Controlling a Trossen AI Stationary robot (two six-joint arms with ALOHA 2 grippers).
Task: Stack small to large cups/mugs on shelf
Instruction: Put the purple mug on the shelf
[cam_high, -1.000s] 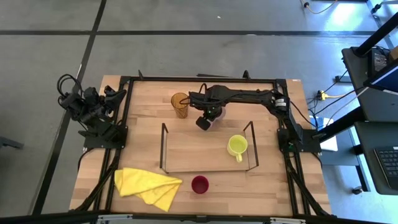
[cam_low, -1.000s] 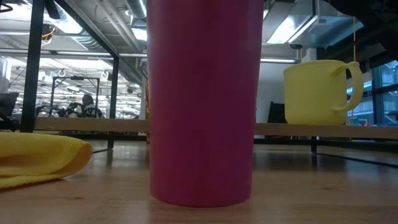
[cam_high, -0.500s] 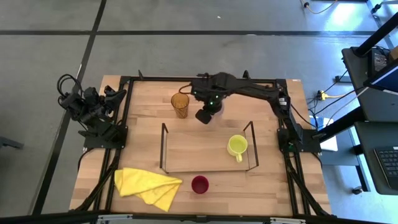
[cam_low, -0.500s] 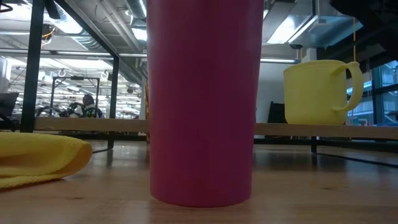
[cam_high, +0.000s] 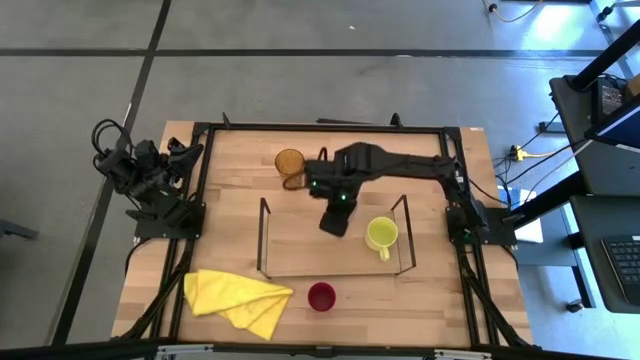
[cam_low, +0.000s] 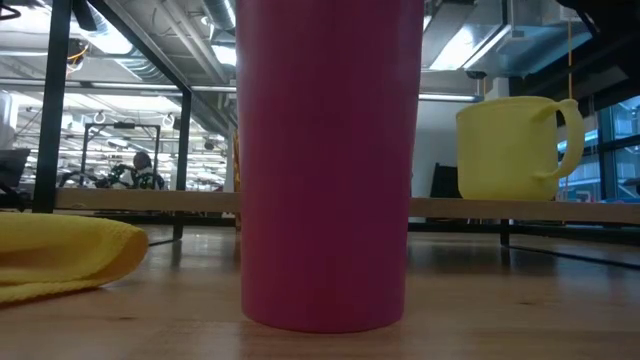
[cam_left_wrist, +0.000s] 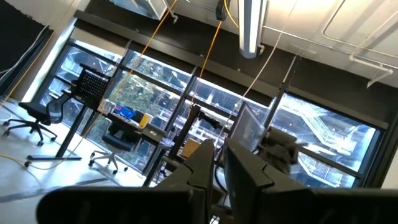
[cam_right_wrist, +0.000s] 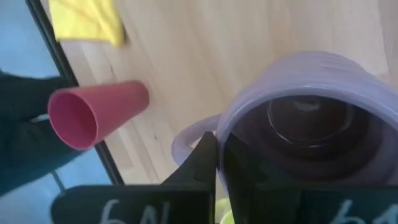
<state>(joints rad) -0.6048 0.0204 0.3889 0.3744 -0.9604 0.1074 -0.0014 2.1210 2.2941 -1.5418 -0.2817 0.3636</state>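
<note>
i can make out only pale hand-drawn marks on my right tool (cam_right_wrist: 217, 163), lower edge of its wrist view, too cut off to read.

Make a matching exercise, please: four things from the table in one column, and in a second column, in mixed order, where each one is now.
Things:
1. lilac mug
2. yellow-green mug
3. amber tumbler
4. yellow cloth

Places:
A. on the shelf, near its right end
B. on the tabletop behind the shelf
C. held by the right gripper over the shelf
D. at the table's front left

Pairs: 1-C, 2-A, 3-B, 4-D
</note>
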